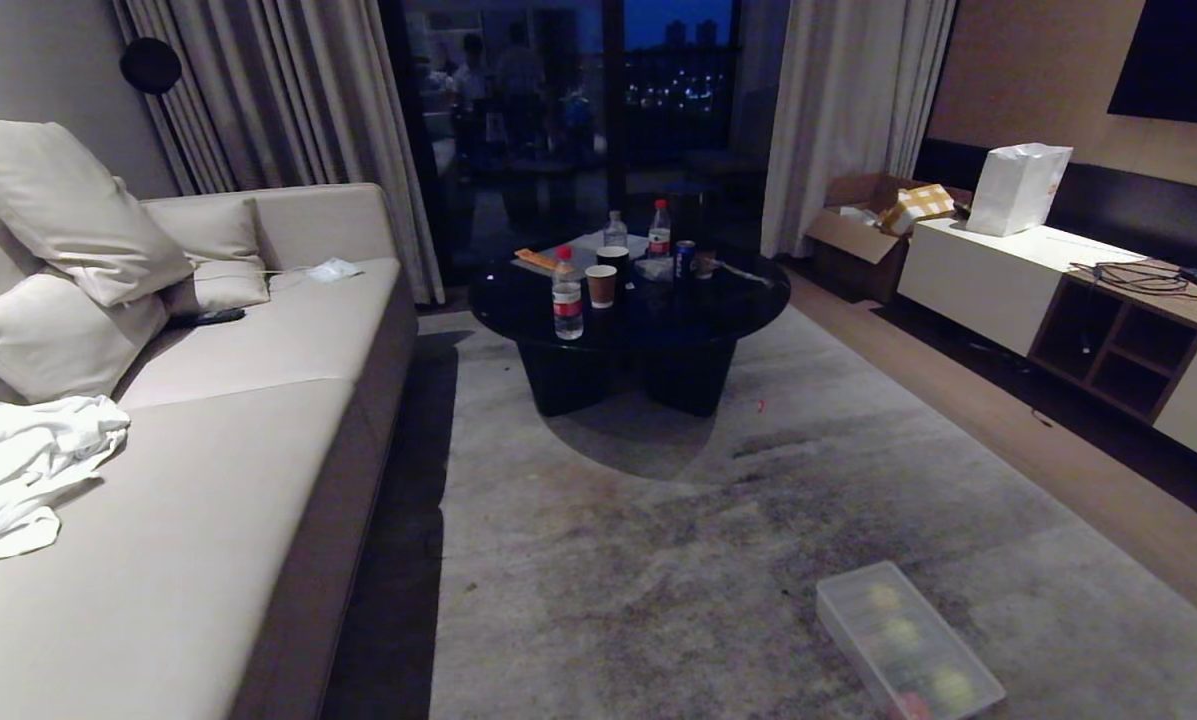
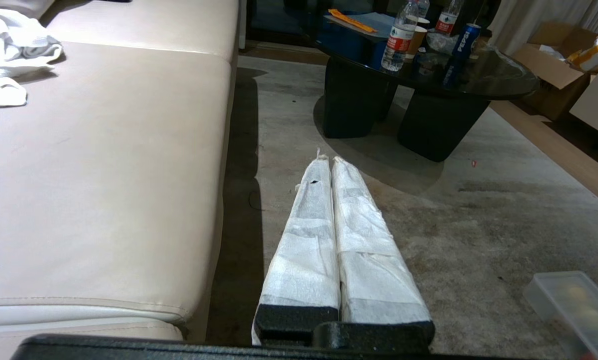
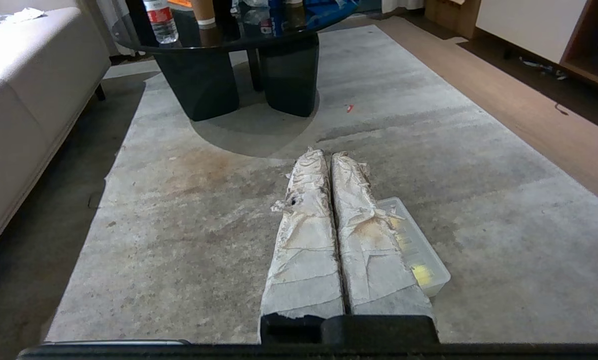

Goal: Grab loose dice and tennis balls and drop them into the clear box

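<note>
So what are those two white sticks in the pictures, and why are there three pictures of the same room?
One robot has three cameras. One is on its head, looking across the living room. The others sit on its wrists, just behind its pinchers. The white sticks are those pinchers, wrapped in white padding: the two fingers of the left gripper in one picture, and those of the right gripper in another. Both are shut and hold nothing. On the grey rug lies a clear box with yellow-green round shapes showing through its plastic, probably tennis balls. It lies just beyond the right gripper. Farther off stands a round black table with bottles and cups, and a beige sofa runs along the left.
</note>
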Motion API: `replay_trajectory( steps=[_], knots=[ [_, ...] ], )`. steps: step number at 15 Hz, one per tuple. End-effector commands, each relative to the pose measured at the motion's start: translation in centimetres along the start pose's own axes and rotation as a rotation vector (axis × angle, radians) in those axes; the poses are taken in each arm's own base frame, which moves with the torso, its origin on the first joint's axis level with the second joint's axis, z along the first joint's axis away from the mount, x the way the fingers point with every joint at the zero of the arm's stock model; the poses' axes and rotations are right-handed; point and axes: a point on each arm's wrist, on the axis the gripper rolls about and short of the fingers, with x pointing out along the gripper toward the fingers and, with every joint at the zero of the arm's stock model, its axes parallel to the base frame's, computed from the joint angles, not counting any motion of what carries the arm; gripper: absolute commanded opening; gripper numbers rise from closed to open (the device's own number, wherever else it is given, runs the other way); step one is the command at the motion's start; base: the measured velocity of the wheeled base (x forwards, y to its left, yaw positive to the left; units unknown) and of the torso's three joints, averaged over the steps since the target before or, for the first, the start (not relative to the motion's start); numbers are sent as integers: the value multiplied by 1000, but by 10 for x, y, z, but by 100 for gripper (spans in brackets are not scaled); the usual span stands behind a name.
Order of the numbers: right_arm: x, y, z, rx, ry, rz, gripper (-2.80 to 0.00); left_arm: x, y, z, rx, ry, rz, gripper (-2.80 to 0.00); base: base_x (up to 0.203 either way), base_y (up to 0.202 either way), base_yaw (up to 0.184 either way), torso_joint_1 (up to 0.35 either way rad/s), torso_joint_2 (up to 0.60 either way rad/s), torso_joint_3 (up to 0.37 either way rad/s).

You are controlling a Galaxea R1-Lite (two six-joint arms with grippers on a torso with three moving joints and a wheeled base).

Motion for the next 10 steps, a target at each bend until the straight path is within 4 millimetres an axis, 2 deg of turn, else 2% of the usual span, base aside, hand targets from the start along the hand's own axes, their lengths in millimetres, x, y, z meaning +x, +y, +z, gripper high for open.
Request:
replay_trajectory(
  steps=[1, 10],
  knots=[
    [1, 0, -1, -1, 6, 0, -280, 0, 0, 0, -1, 1, 0, -280, 0, 0, 0, 0, 0, 0],
    [1, 0, -1, 1, 6, 0, -280, 0, 0, 0, -1, 0, 1, -280, 0, 0, 0, 0, 0, 0]
  ],
)
